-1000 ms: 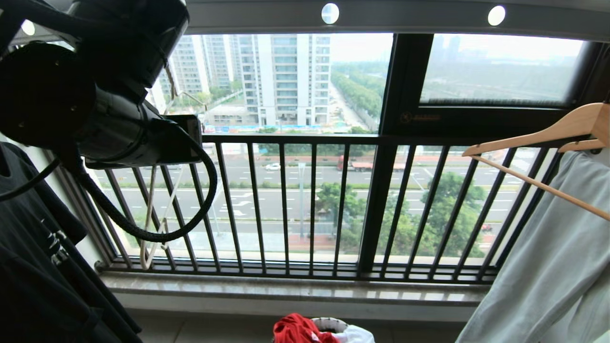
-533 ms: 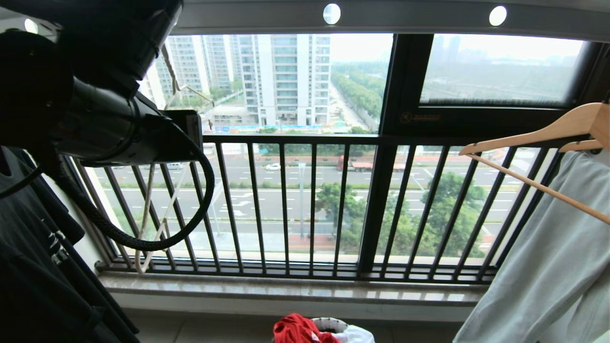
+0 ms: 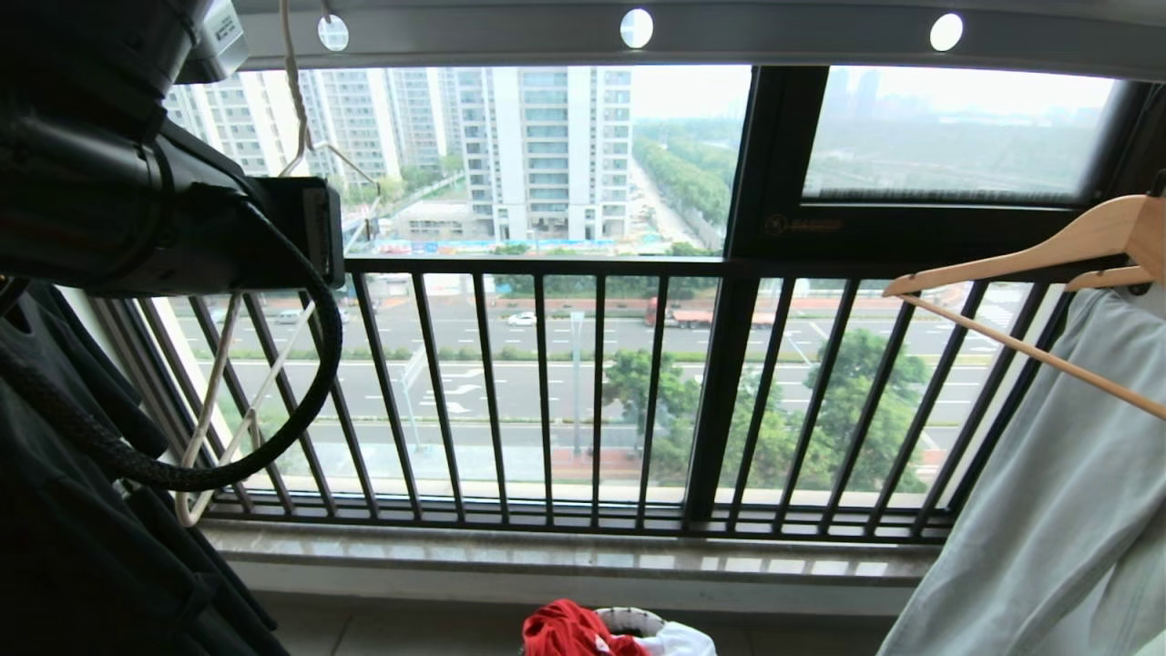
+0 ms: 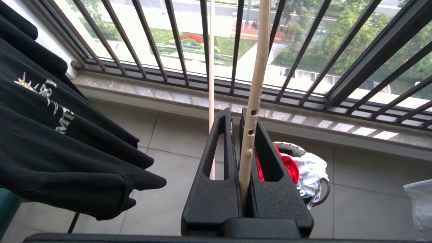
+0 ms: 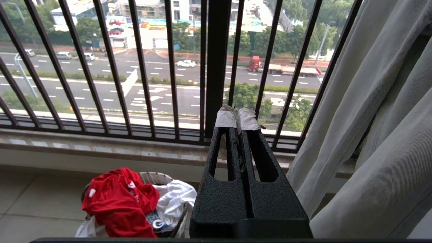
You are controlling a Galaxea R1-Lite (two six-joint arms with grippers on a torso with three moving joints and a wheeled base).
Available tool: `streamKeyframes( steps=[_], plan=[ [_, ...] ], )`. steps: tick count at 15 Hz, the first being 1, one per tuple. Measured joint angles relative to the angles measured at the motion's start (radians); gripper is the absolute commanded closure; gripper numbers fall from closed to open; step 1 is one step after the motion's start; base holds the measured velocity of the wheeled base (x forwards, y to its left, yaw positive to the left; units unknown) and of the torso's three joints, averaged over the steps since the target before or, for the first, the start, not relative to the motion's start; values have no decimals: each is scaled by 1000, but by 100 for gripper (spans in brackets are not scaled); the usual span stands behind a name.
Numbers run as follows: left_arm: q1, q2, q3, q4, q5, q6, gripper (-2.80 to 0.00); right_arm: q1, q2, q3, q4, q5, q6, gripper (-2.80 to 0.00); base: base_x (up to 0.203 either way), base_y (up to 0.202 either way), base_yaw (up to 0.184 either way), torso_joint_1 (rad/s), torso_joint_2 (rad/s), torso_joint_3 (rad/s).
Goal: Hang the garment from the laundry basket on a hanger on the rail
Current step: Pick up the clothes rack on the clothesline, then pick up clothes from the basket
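At the rail's [image 3: 729, 32] left end, the left gripper [image 4: 241, 135] had its jaws clamped on the empty hanger [image 4: 256, 84], long axis vertical. The shirt [image 5: 118, 199] lay below in the basket [image 5: 148, 177], nearer the right gripper [image 5: 238, 118], jaws together.

Left arm raised high, right arm parked low

Left gripper [image 4: 241, 116] clamped tight on a thin cream bar, fingers pointing down and outward; right gripper [image 5: 239, 118] closed on nothing, fingertips taped, aimed level ahead
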State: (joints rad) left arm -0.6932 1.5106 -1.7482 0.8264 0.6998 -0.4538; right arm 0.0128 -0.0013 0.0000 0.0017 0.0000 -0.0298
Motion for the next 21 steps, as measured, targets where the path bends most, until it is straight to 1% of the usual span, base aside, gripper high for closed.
streamKeyframes(
  steps=[3, 6, 8, 9, 12, 13, 14, 15, 16, 17, 18, 21],
  plan=[
    [-7, -11, -16, -16, -1, 16, 0, 0, 0, 0, 0, 0, 0, 0, 0, 0, 0, 0, 0, 0],
    [-58, -32, -42, -20, -1, 20, 0, 0, 0, 0, 0, 0, 0, 0, 0, 0, 0, 0, 0, 0],
    [-94, -57, -54, -19, -3, 37, 0, 0, 0, 0, 0, 0, 0, 0, 0, 0, 0, 0, 0, 0],
    [-100, -69, -57, -18, -4, 44, 0, 0, 0, 0, 0, 0, 0, 0, 0, 0, 0, 0, 0, 0],
    [-110, -125, -39, -10, -9, 55, 0, 0, 0, 0, 0, 0, 0, 0, 0, 0, 0, 0, 0, 0],
    [-112, -154, -19, -5, -24, 65, 0, 0, 0, 0, 0, 0, 0, 0, 0, 0, 0, 0, 0, 0],
    [-113, -186, 4, 11, -58, 71, 0, 0, 0, 0, 0, 0, 0, 0, 0, 0, 0, 0, 0, 0],
    [-113, -216, 26, 35, -113, 71, 0, 0, 0, 0, 0, 0, 0, 0, 0, 0, 0, 0, 0, 0],
    [-113, -245, 53, 62, -190, 71, 0, 0, 0, 0, 0, 0, 0, 0, 0, 0, 0, 0, 0, 0],
    [-113, -274, 92, 82, -279, 71, 0, 0, 0, 0, 0, 0, 0, 0, 0, 0, 0, 0, 0, 0],
    [-113, -295, 134, 87, -350, 71, 0, 0, 0, 0, 0, 0, 0, 0, 0, 0, 0, 0, 0, 0],
    [-110, -336, 281, 87, -519, 78, 0, 0, 0, 0, 0, 0, 0, 0, 0, 0, 0, 0, 0, 0]
  ],
)
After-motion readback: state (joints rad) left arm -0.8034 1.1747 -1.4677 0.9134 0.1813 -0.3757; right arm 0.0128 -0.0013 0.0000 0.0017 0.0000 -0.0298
